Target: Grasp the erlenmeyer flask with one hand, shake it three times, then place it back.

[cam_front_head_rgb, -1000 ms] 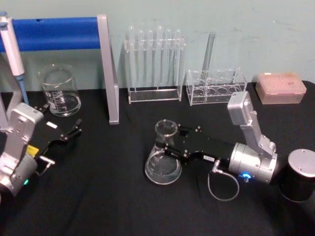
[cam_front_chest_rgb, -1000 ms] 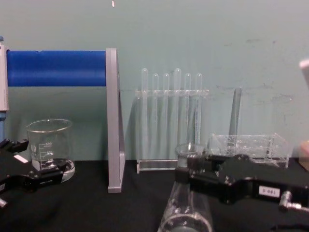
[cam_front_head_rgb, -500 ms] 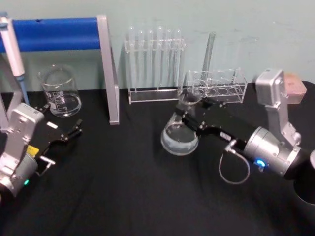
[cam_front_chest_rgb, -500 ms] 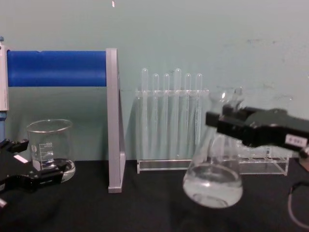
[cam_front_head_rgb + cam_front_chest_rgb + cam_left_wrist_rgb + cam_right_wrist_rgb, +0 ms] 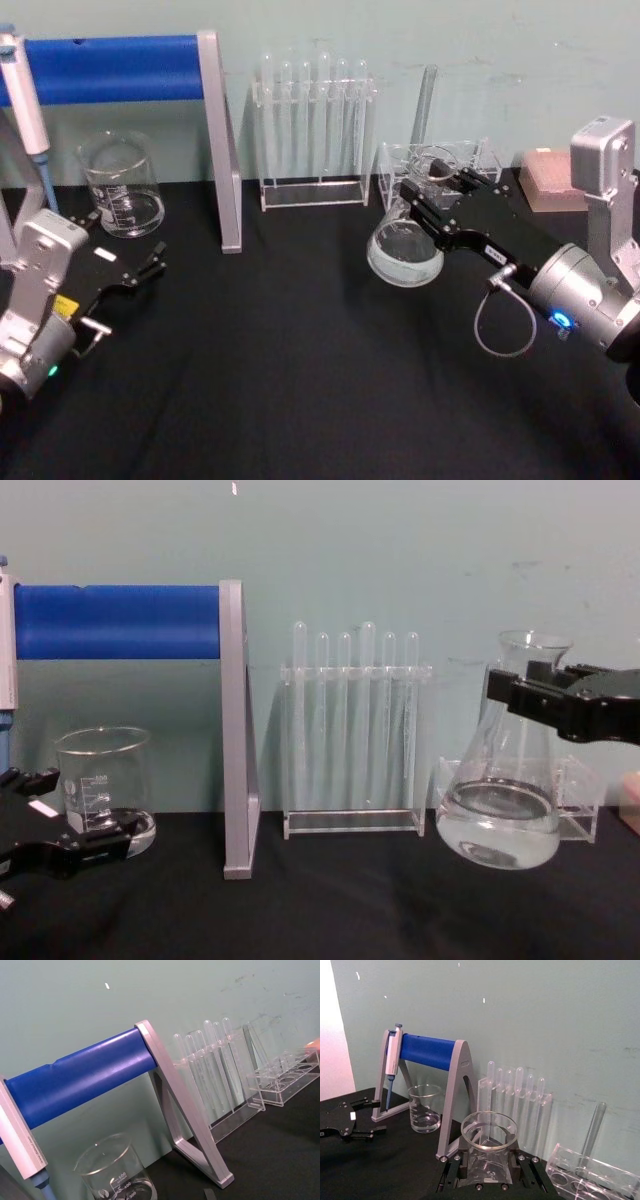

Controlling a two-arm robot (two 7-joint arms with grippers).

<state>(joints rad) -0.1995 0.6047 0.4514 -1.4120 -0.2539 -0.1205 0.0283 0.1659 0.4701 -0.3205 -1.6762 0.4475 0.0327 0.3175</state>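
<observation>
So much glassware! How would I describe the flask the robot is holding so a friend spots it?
Start at the tall rack of test tubes by the back wall and look right. There the right gripper holds the flask by its neck, above the table. Unlike the straight beaker, it is cone-shaped.

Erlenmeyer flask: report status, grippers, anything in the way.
Right gripper shut on clear glass conical flask, at neck; flask lifted. Left gripper open, parked left. Clear acrylic rack close behind.

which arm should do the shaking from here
Right: the right gripper is shut on the neck of the erlenmeyer flask, holding it off the table. The left gripper sits open, far off beside the beaker.
</observation>
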